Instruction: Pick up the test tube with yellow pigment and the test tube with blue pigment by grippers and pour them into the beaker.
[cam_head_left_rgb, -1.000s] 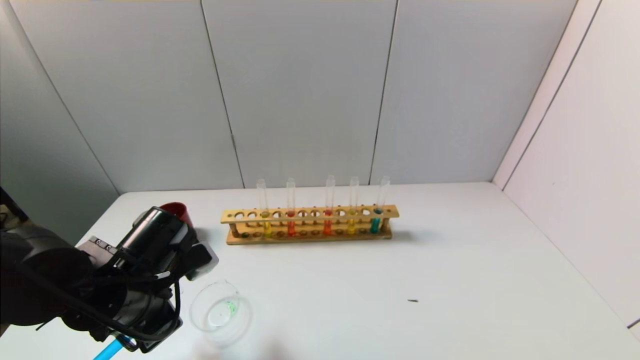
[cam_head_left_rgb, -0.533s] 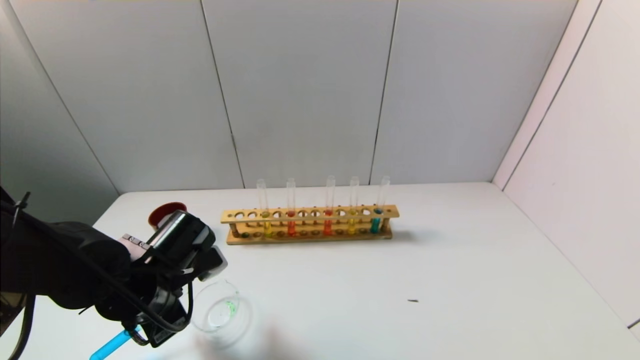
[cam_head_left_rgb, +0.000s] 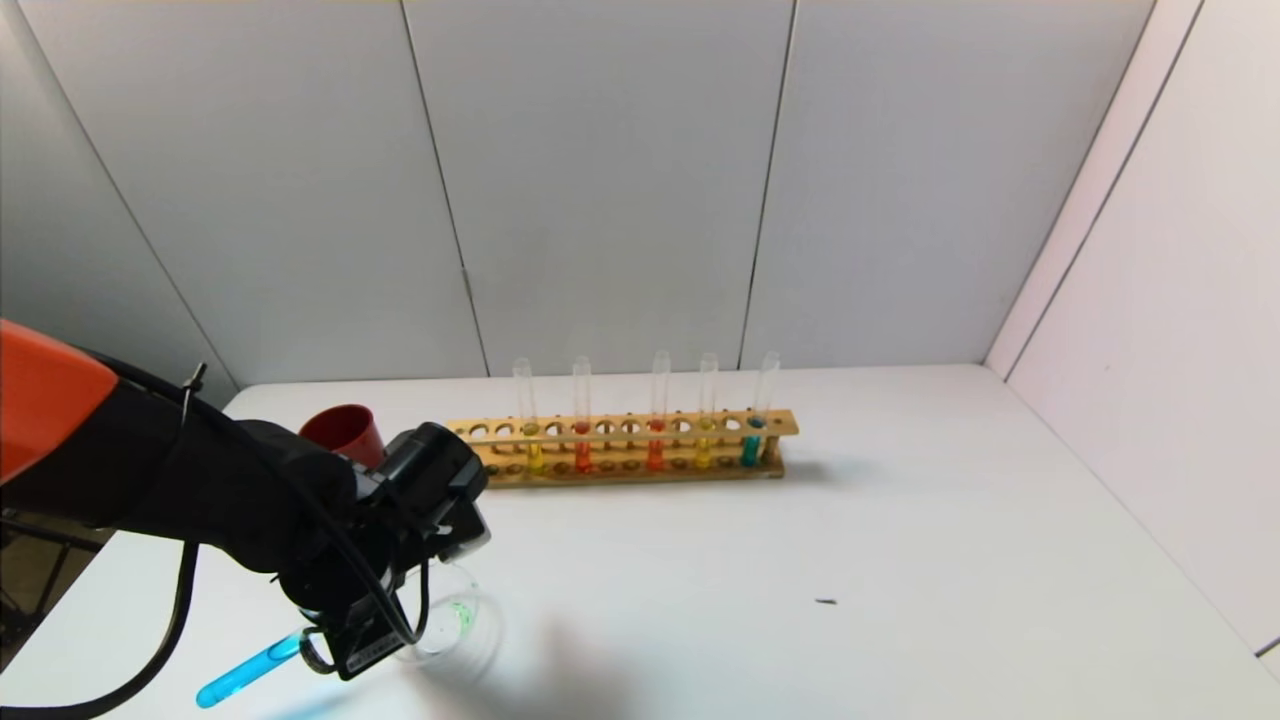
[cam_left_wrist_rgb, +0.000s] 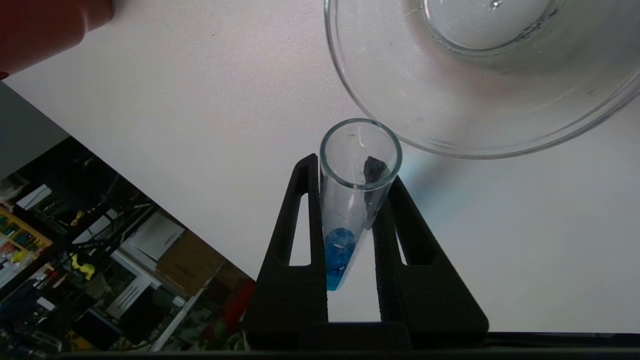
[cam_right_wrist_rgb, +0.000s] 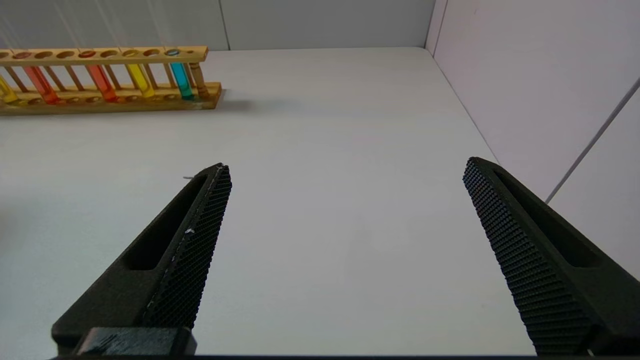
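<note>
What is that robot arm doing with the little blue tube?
The left gripper is clamped on the test tube with blue pigment, tilted beside the beaker, its open mouth close to the beaker's rim. The blue liquid sits at the tube's closed end; none is pouring. The beaker shows only a green trace. The other tubes, yellow ones included, stand in the wooden rack behind. The right gripper hangs open over the table, holding nothing.

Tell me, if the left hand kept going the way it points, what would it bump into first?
Probably the beaker: the left hand, shut on the blue-pigment test tube, aims the tube's mouth near its rim, though depth is unclear.
</note>
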